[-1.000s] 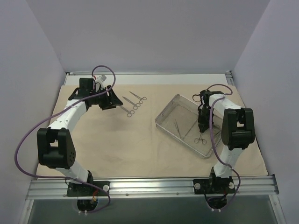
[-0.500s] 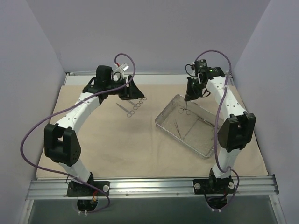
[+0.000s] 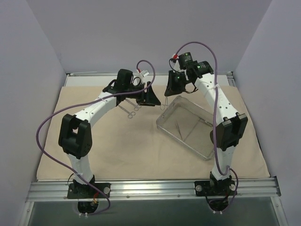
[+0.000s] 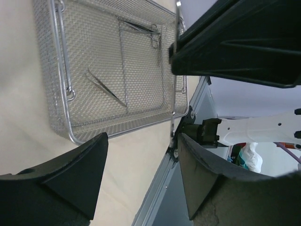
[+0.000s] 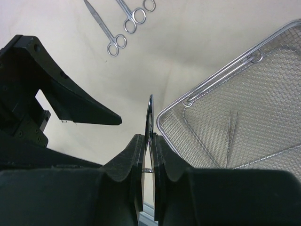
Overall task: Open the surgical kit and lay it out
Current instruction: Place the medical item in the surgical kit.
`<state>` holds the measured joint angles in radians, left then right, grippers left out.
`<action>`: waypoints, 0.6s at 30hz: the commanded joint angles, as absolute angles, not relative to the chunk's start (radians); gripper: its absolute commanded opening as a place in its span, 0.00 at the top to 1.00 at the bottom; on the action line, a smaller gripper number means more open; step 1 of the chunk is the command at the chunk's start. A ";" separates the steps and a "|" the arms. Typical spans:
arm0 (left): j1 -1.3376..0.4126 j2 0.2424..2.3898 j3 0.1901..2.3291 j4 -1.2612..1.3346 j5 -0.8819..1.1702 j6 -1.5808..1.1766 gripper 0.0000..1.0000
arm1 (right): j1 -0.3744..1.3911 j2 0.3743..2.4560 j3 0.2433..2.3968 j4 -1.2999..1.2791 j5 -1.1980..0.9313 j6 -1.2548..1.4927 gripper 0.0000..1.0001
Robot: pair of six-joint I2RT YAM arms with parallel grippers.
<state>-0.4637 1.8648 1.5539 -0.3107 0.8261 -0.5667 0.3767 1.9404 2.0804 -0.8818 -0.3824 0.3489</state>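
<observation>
The beige cloth wrap [image 3: 117, 141] lies spread flat on the table. The silver wire-mesh tray [image 3: 207, 149] sits on it at the right, with thin instruments [image 4: 106, 87] still inside. My right gripper [image 3: 173, 89] is shut on a thin steel ring-handled instrument [image 5: 150, 113] and holds it hanging in the air left of the tray's far corner. My left gripper [image 3: 150, 98] is open and empty, just left of that instrument [image 4: 174, 84]. Several scissors [image 3: 130, 111] lie on the cloth below the left arm and show in the right wrist view [image 5: 113, 35].
The tray's rim [image 5: 202, 94] is right beside the hanging instrument. The two grippers are close together at the far centre. Lilac walls enclose the back and sides. A metal rail [image 3: 150, 187] runs along the near edge.
The right gripper lifted an instrument out of the tray and carried it left and farther back. The left gripper swung right from the laid-out scissors toward it.
</observation>
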 commanded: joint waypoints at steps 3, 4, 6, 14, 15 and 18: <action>-0.499 1.850 1.568 -0.155 0.880 -0.632 0.31 | 0.379 1.950 2.115 -0.922 -0.414 0.347 1.00; -0.500 1.851 1.565 -0.134 0.885 -0.640 0.31 | 0.379 1.951 2.114 -0.923 -0.416 0.342 1.00; -0.503 1.852 1.560 -0.120 0.897 -0.655 0.31 | 0.380 1.954 2.111 -0.923 -0.419 0.339 1.00; -0.518 1.870 1.560 -0.123 0.914 -0.661 0.37 | 0.379 1.957 2.111 -0.916 -0.416 0.336 1.00; -0.520 1.874 1.565 -0.130 0.917 -0.660 0.40 | 0.379 1.954 2.114 -0.913 -0.416 0.337 1.00; -0.525 1.885 1.569 -0.141 0.931 -0.658 0.47 | 0.379 1.959 2.118 -0.911 -0.417 0.341 1.00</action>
<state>-0.5137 1.8698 1.5524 -0.1680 0.8951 -0.6628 0.3767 1.9469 2.0804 -0.8940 -0.4015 0.3462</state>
